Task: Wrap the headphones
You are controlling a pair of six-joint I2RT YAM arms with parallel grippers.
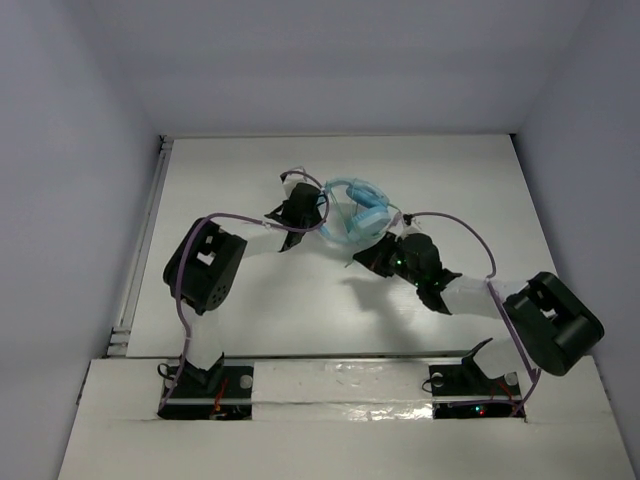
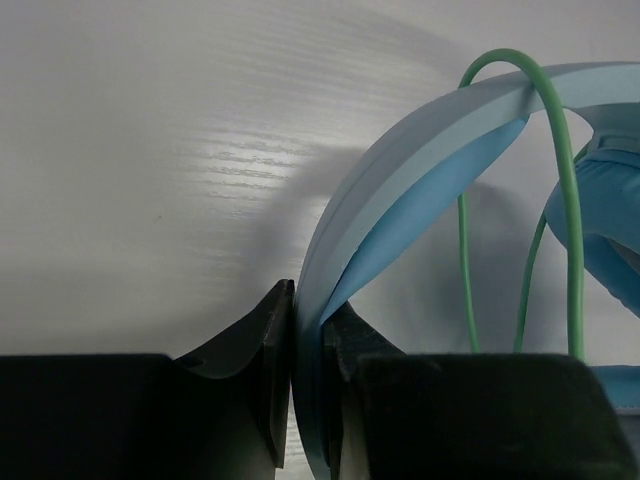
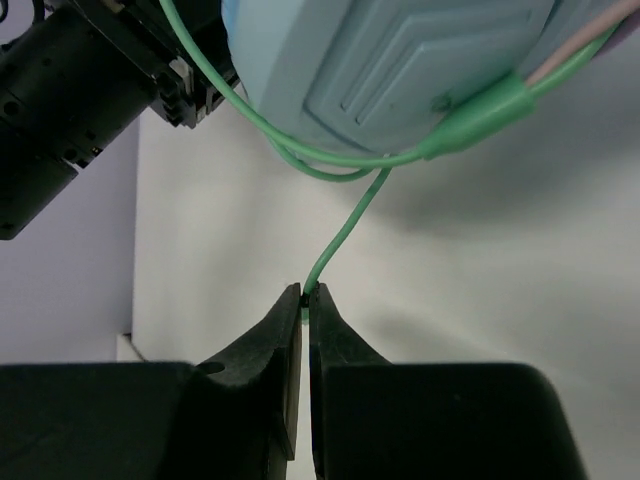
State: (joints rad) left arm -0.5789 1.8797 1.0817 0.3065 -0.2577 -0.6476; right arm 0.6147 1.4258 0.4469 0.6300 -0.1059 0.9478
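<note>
While I watched remotely, headphones (image 1: pixel 352 212) were around the middle of the table (image 1: pixel 260 320) btw both arms; left gripper (image 2: pixel 306 320) clamped the headband (image 2: pixel 400 180), right gripper (image 3: pixel 304 300) pinched the thin green cable (image 3: pixel 345 235).

The place was a robotics lab test cell. A plain white counter (image 1: pixel 300 320) stood boxed in by bare pale walls (image 1: pixel 340 70) at the back and on both sides. Two black jointed machines, the left arm (image 1: pixel 205 270) and the right arm (image 1: pixel 550 320), were bolted to a white mounting strip (image 1: pixel 340 385) at the near edge. Purple cables (image 1: pixel 179 305) ran along them, and a small green indicator light (image 1: pixel 398 263) glowed. Each arm ended in a two-finger tool, the left claw (image 2: pixel 308 330) and the right claw (image 3: pixel 305 300).
</note>
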